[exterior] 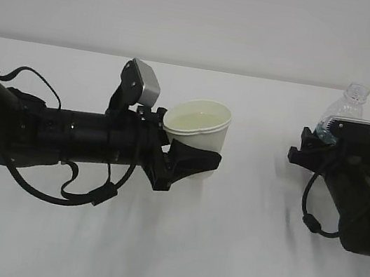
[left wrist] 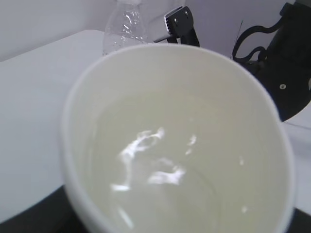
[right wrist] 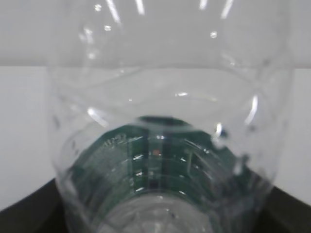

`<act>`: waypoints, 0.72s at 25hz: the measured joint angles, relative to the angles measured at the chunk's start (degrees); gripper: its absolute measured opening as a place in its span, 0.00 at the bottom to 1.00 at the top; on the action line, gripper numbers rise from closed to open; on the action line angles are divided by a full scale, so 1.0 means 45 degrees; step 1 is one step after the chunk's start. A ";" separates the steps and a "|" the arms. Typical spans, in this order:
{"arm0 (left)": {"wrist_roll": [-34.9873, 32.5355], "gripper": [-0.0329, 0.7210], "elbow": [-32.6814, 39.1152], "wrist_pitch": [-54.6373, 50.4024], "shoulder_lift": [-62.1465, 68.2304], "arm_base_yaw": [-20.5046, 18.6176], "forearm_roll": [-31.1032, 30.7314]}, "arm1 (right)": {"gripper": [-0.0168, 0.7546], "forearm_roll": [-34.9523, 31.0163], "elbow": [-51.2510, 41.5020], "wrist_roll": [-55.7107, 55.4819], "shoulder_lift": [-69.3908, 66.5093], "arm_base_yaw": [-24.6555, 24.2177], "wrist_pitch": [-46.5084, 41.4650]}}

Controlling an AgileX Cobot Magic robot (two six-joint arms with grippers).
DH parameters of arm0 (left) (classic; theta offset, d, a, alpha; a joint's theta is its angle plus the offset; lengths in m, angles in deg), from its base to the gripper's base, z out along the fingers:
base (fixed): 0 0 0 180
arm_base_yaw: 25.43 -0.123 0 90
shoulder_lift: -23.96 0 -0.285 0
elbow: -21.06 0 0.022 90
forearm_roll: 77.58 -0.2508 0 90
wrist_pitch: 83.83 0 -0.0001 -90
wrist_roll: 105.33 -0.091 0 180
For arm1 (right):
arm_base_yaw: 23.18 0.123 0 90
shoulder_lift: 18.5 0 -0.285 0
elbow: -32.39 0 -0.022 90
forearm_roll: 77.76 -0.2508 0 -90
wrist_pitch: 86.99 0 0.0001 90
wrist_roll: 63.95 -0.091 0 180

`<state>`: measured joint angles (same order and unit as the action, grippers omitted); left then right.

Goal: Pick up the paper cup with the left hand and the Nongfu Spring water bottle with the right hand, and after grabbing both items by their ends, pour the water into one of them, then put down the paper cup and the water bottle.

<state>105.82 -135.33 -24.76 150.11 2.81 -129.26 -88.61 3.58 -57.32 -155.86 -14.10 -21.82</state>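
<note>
— Where's the paper cup (exterior: 196, 135)?
— Held upright by the left hand (exterior: 191, 162), water (left wrist: 160, 170) inside (glinting).
— And the Nongfu Spring water bottle (exterior: 344, 112)?
— Upright far right, between the right hand (exterior: 339, 151) jaws; grip unclear

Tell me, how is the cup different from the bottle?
The paper cup is white and you cannot see through it; the water bottle is clear plastic with a dark green label. The cup is short with a wide open mouth; the bottle is taller with a narrow neck. The cup holds water; the bottle looks nearly empty. Both stand upright, each at a gripper.
</note>
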 joint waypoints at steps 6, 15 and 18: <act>0.0000 0.64 0.0000 0.0000 0.0000 0.0000 0.0000 | 0.75 0.0223 -0.0364 0.0000 0.0080 0.0000 0.0021; 0.0000 0.64 0.0000 0.0000 0.0000 0.0000 0.0000 | 0.75 0.0304 -0.1221 0.0024 0.0976 0.0000 0.0070; 0.0000 0.64 0.0000 0.0000 0.0000 0.0000 0.0000 | 0.75 0.0331 -0.1636 0.0024 0.1330 0.0000 0.0070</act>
<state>105.82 -135.33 -24.76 150.11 2.81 -129.26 -87.12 -3.78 -57.21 -149.88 -14.10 -21.50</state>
